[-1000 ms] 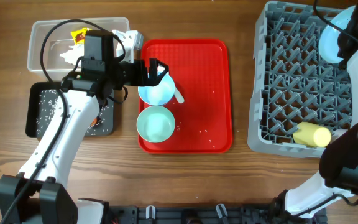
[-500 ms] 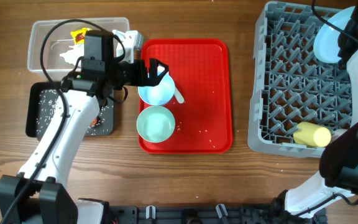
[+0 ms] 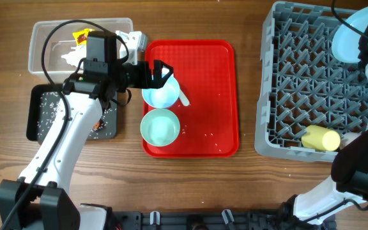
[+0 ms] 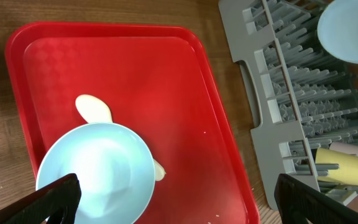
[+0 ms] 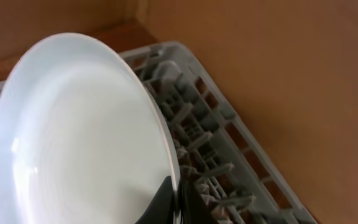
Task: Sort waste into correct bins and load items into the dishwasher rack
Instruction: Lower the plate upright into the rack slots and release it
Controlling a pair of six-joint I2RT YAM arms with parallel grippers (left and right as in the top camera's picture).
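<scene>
My right gripper (image 3: pixel 365 39) is shut on the rim of the round light blue plate (image 3: pixel 349 38), holding it on edge over the far right of the grey dishwasher rack (image 3: pixel 299 83). The right wrist view shows the fingers (image 5: pixel 173 200) pinching the plate (image 5: pixel 73 137). My left gripper (image 3: pixel 165 75) is open over the far light blue bowl (image 3: pixel 161 96) on the red tray; in the left wrist view the bowl (image 4: pixel 98 171) lies by the left finger of the gripper (image 4: pixel 179 205). A second bowl (image 3: pixel 160 128) sits nearer the front. A yellow cup (image 3: pixel 321 138) and a pink cup (image 4: pixel 353 149) lie in the rack.
The clear bin (image 3: pixel 43 38) at the far left holds a yellow wrapper (image 3: pixel 80 36) and white tissue (image 3: pixel 69 56). The black bin (image 3: pixel 37 121) in front of it holds rice grains. The red tray (image 3: pixel 216 83) carries a few grains and a cream spoon-like piece (image 4: pixel 93 109).
The plate in my right gripper has shifted right, toward the rack's far right corner. The left arm and the bowls have not moved.
</scene>
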